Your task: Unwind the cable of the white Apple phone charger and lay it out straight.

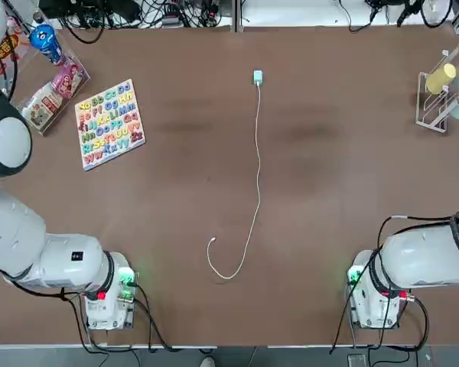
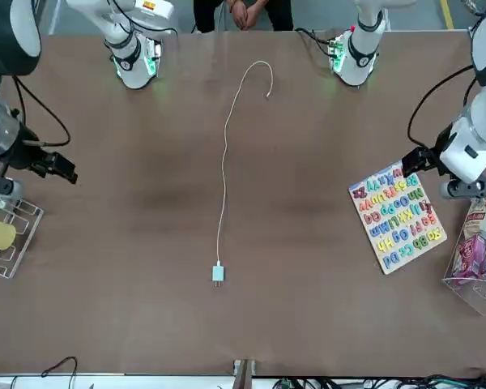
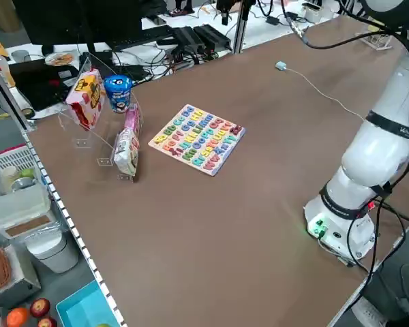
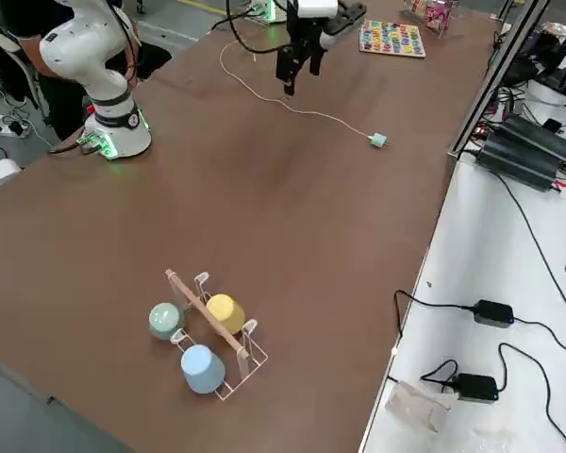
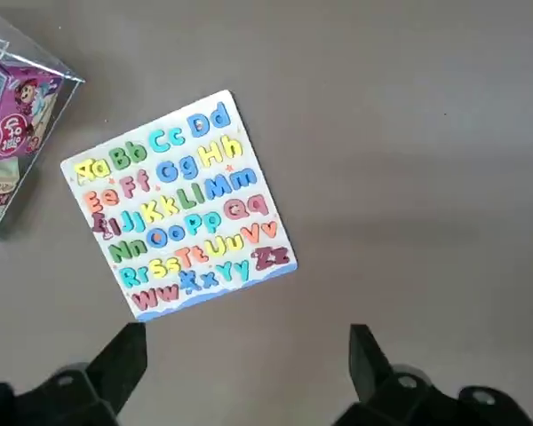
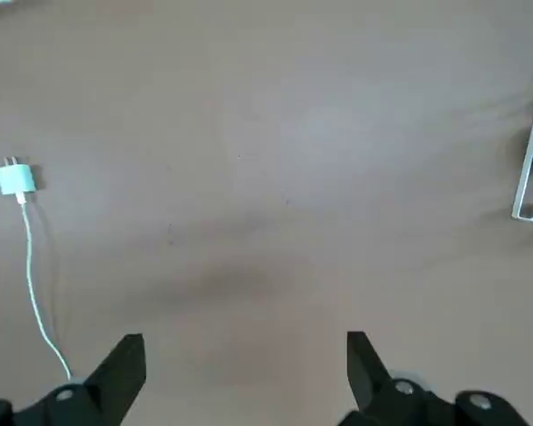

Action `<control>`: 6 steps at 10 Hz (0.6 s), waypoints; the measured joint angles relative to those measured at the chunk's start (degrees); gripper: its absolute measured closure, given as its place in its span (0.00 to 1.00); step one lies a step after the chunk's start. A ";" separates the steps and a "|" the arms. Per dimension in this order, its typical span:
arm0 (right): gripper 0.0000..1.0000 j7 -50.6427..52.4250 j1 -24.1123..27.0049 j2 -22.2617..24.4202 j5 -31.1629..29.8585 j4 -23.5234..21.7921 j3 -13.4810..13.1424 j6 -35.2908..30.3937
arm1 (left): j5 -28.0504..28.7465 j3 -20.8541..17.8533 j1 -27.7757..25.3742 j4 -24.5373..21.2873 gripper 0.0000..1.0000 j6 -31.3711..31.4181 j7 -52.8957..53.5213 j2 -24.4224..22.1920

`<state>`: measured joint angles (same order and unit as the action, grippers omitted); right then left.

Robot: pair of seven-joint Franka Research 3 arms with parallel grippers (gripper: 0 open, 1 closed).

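The white Apple phone charger (image 1: pixel 257 77) lies flat at the far middle of the table, also seen in the front view (image 2: pixel 218 273) and the right wrist view (image 6: pixel 17 178). Its thin white cable (image 1: pixel 258 160) runs nearly straight toward the robot, then hooks back in a small curl to its connector (image 1: pixel 212 241). My left gripper (image 5: pixel 244 342) hangs open and empty, raised over the table's left side near the alphabet puzzle board (image 5: pixel 178 204). My right gripper (image 6: pixel 244 346) is open and empty too, raised over bare table to the right of the charger. Neither touches the cable.
The alphabet puzzle board (image 1: pixel 109 124) lies at the far left, beside a clear box of snack packs (image 1: pixel 50 84). A wire rack with cups (image 1: pixel 442 92) stands at the far right edge. A person's hands (image 2: pixel 243 12) show behind the arm bases.
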<state>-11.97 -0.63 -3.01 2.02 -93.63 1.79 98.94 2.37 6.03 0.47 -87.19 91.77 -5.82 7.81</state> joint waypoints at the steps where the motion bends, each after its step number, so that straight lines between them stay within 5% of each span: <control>1: 0.00 0.00 -0.01 0.06 -0.12 1.19 0.59 -1.15 | -0.19 -1.08 0.17 0.01 0.00 0.26 0.92 -0.43; 6: 0.00 -0.07 -0.01 0.06 -1.50 1.64 2.18 -3.42 | -0.89 -2.48 0.17 1.23 0.00 1.46 2.09 -1.11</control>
<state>-12.04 -0.64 -2.94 0.52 -91.99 3.98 95.52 1.48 3.55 0.64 -85.96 93.23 -3.73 6.71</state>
